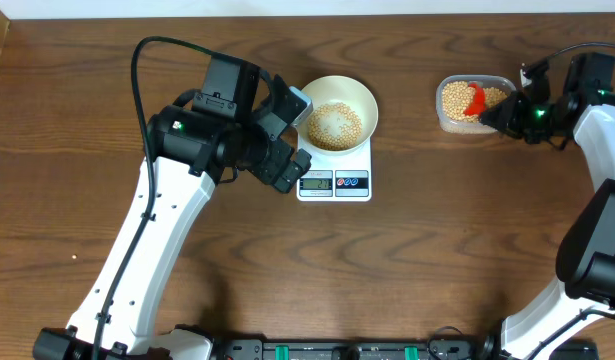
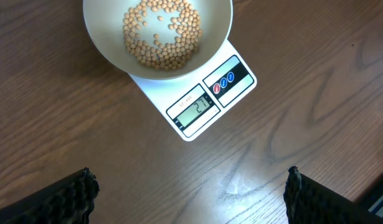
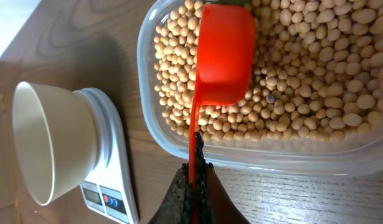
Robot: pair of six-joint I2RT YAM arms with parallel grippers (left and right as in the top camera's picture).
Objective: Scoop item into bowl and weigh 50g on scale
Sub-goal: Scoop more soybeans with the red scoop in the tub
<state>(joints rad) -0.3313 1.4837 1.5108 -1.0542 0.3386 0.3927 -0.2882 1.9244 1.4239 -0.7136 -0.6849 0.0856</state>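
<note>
In the overhead view, the bowl [image 1: 355, 92] is seen standing on the scale [image 1: 335, 183], a little above the middle of the frame. A thin layer of beans [image 1: 333, 126] is spread over its bottom. Digits are shown on the display of the scale, but they cannot be read with certainty.

The left gripper [image 2: 190, 186] is held over the table [image 1: 437, 260], just to the left of the scale. Its jaws are spread wide and nothing is between them.

At the upper right of the frame, well apart from the scale, a clear tub [image 1: 442, 118] full of beans is placed. The right gripper [image 3: 195, 180] is closed tightly on the thin handle of a red scoop [image 3: 223, 56]. The cup of the scoop is resting on the beans inside the tub.
</note>
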